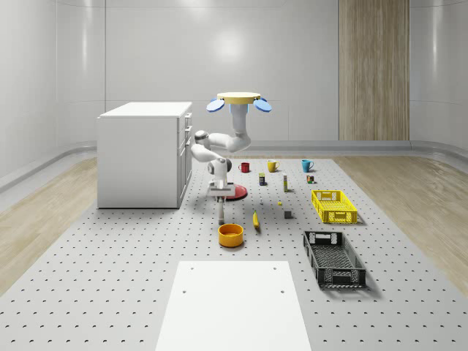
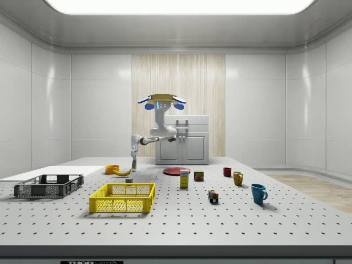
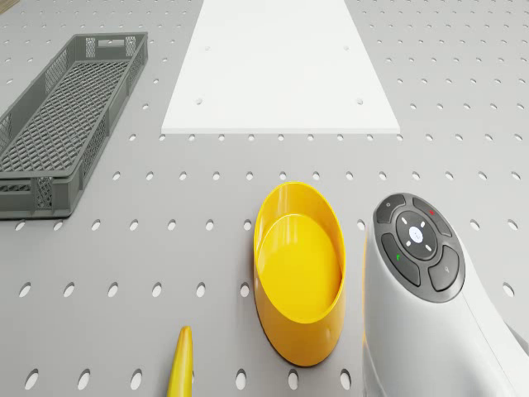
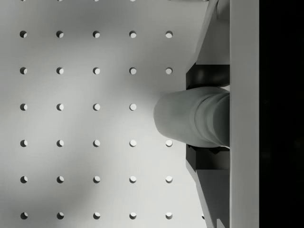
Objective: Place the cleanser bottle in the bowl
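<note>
The drone (image 1: pixel 239 100) hovers above the surface (image 1: pixel 110 278), over the area just in front of the cabinet (image 1: pixel 142 153) and above the red plate (image 1: pixel 235 193); in the side view it (image 2: pixel 161 101) hangs in front of the cabinet (image 2: pixel 183 139), well above the things. Its arm (image 1: pixel 212 150) bends down and toward the near side, ending in the gripper (image 1: pixel 220 206), which points down. In the wrist view the gripper (image 4: pixel 209 114) shows its fingers (image 4: pixel 209 76) closed on the bottle (image 4: pixel 192 118), a pale rounded body clamped between the two pads, with the perforated surface (image 4: pixel 76 123) below it. In the whole-scene view the bottle (image 1: pixel 221 213) hangs upright from the gripper, just behind the bowl (image 1: pixel 230 235) and slightly to the whole-scene view's left of it; whether its base touches the surface cannot be told. In the side view the bottle (image 2: pixel 133 163) sits beside the bowl (image 2: pixel 112 169) and near the banana (image 2: pixel 122 172). The drone view shows the bowl (image 3: pixel 299 273) holding nothing, the arm's white wrist (image 3: pixel 421 289) just beside it, the banana's tip (image 3: pixel 181 364) near, the black crate (image 3: pixel 62 124) well apart and a white sheet (image 3: pixel 279 66) beyond. Further right in the whole-scene view lie the banana (image 1: pixel 256 219), the yellow crate (image 1: pixel 333 206) and the black crate (image 1: pixel 333 258), and at the far side three mugs (image 1: pixel 272 166).
</note>
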{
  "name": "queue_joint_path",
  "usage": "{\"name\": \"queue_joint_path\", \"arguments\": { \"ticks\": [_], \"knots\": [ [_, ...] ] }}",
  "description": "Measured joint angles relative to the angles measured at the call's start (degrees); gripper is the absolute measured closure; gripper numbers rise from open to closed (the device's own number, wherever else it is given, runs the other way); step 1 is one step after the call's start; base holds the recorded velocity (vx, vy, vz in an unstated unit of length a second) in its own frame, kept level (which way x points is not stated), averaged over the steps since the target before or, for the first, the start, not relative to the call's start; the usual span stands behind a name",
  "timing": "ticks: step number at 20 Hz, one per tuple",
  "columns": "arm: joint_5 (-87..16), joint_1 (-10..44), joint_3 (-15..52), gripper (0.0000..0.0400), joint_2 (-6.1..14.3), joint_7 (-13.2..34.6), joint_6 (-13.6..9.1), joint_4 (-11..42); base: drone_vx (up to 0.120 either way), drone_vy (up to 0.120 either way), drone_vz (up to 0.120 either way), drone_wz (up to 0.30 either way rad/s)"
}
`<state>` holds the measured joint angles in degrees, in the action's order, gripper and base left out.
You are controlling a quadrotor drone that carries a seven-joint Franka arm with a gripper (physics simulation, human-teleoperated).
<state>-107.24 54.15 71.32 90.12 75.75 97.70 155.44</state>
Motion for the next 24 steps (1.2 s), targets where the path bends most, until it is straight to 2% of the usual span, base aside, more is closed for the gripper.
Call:
{"name": "queue_joint_path", "arguments": {
  "ticks": [4, 14, 24],
  "knots": [
    [2.49, -0.59, 2.69, 0.0246, 0.25, -0.08, -1.06, 0.85, 0.000, 0.000, 0.120, 0.000],
    [4.71, -0.94, 4.98, 0.0245, 0.69, -0.06, -1.69, 1.46, 0.120, 0.112, 0.116, 0.000],
    [5.07, -0.91, 5.25, 0.0245, 1.00, -0.01, -1.51, 1.52, 0.108, 0.000, 0.000, 0.000]
  ]
}}
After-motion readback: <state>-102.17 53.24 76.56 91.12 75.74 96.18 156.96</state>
